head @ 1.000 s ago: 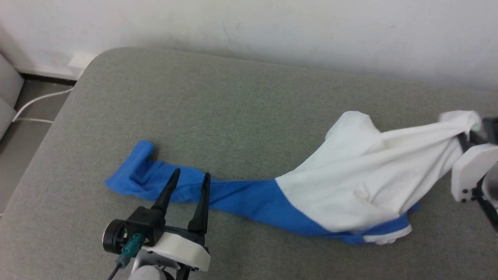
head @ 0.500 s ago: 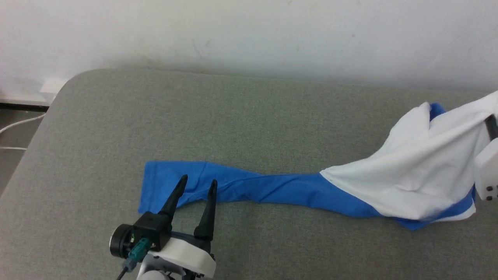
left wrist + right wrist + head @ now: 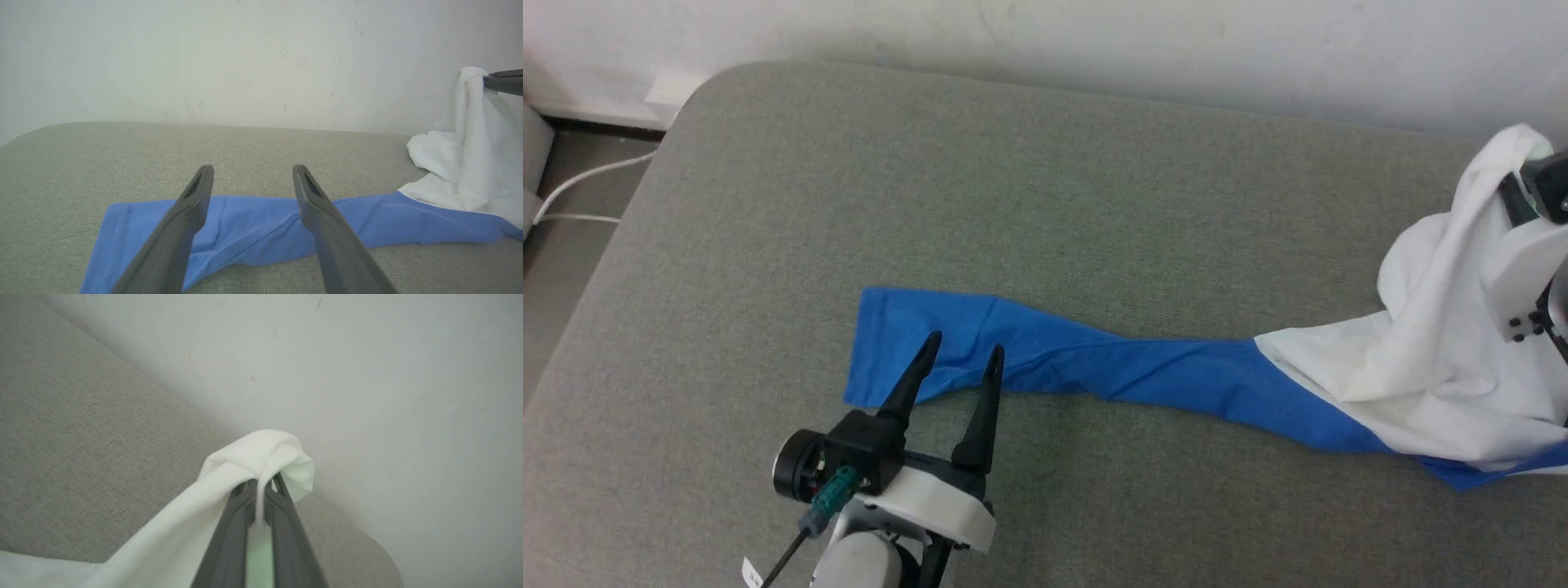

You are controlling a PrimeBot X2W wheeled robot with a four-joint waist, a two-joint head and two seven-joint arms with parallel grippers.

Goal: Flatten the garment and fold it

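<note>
The garment point(image 3: 1143, 376) lies stretched across the grey cushion, its blue sleeve end point(image 3: 907, 327) flat at the left and its white body point(image 3: 1437, 359) bunched and lifted at the right. My left gripper point(image 3: 964, 358) hovers open over the sleeve's near edge, fingers point(image 3: 192, 204) apart with the blue cloth point(image 3: 253, 228) below them. Shut on a raised fold of white cloth point(image 3: 261, 457), my right gripper point(image 3: 260, 482) holds it above the cushion's far right corner; in the head view its dark fingers point(image 3: 1515, 200) poke out of the cloth point(image 3: 1470, 269).
The grey upholstered surface point(image 3: 1013, 204) ends at a rounded left corner point(image 3: 698, 86) and meets a pale wall point(image 3: 1094, 41) behind. A white cable point(image 3: 572, 192) lies on the floor at the left. Bare cushion spreads behind and in front of the garment.
The head camera has shifted. My right gripper has raised the white cloth higher, so the body hangs steeper and bunches beneath it. The blue sleeve end has uncurled and now lies flat. My left gripper stays open.
</note>
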